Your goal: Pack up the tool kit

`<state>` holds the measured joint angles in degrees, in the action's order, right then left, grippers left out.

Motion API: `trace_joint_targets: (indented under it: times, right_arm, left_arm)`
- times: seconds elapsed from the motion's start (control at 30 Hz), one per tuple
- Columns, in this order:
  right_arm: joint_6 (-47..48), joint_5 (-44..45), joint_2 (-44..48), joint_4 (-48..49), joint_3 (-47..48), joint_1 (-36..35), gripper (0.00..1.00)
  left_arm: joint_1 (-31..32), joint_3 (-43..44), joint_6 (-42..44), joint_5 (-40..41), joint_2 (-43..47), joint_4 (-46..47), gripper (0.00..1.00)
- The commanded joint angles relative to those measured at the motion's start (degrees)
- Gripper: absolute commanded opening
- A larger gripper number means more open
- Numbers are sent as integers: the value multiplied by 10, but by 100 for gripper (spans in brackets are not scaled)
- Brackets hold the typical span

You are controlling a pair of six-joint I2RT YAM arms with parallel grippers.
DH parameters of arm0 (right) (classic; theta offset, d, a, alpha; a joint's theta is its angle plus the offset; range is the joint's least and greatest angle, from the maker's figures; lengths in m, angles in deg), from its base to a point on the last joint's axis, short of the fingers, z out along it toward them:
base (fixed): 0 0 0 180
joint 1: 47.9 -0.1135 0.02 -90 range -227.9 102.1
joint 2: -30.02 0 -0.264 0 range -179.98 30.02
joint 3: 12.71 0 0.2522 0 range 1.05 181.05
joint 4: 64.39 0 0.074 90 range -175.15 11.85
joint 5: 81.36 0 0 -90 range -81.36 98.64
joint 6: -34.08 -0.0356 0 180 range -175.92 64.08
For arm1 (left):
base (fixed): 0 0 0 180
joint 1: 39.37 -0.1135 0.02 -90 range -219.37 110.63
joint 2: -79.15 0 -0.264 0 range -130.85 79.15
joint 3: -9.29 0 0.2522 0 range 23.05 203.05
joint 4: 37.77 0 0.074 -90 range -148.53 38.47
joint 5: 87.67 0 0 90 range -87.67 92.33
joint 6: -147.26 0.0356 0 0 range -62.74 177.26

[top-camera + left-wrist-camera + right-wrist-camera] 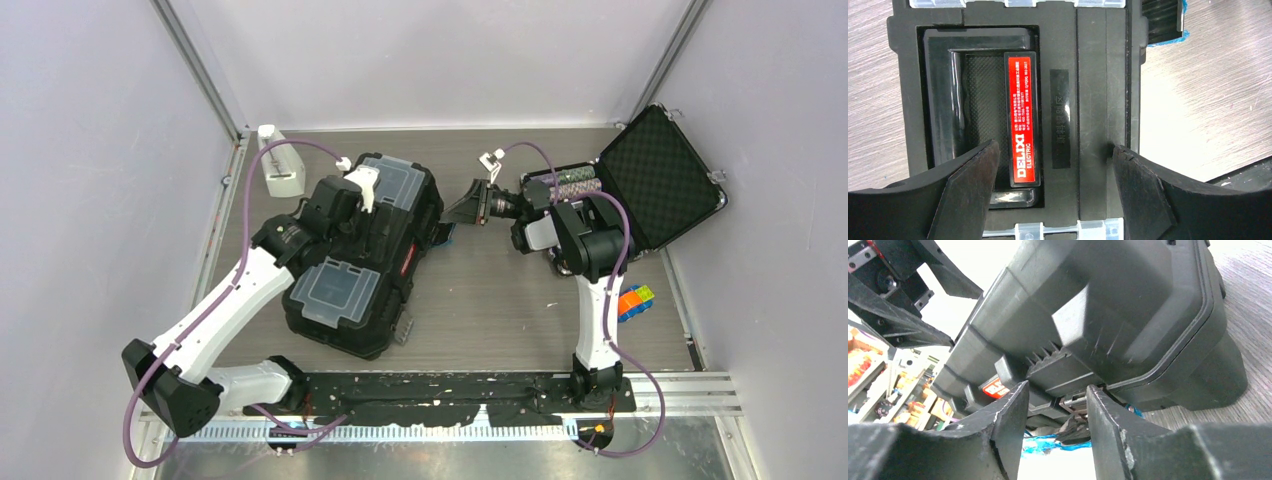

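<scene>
The tool kit (365, 255) is a large black box lying shut on the table, with two clear lid compartments. My left gripper (365, 190) hovers over its top, open. In the left wrist view the gripper (1053, 150) straddles the red-labelled handle (1022, 120), which lies flat in its recess, and touches nothing. My right gripper (462, 210) sits low at the box's right side. In the right wrist view it (1057, 395) is partly open, its fingertips flanking the metal clasp (1074, 402) of the blue latch (1058, 445), with a gap still showing. No loose tools are in view.
A smaller foam-lined black case (655, 180) stands open at the back right, with rows of chips (575, 182) in it, just behind my right arm. A white bottle (280, 170) stands at the back left. A coloured cube (635, 300) lies near the right wall.
</scene>
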<state>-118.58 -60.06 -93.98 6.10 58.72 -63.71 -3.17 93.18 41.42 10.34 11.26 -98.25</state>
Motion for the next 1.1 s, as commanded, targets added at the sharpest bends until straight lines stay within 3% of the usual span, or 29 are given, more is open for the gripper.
trace_joint_targets:
  times: [0.0, 0.33, 0.57, 0.77, 1.07]
  right_arm:
    - [-45, -9, 40, 86, 8, -23, 49]
    - [-79, 74, 47, 86, -4, -46, 26]
    - [-70, 106, 78, 68, -13, -55, 19]
    - [-56, 112, 78, 46, -12, -59, 14]
    - [-49, 115, 78, 34, -11, -60, 12]
  left_arm:
    - [9, 23, 13, 10, -7, 8, 84]
    - [22, 33, 11, 14, -9, 23, 84]
    - [55, 60, 18, 21, -19, 38, 84]
    - [120, 76, 33, 32, -34, 101, 83]
    - [139, 125, -5, 81, -150, 131, 76]
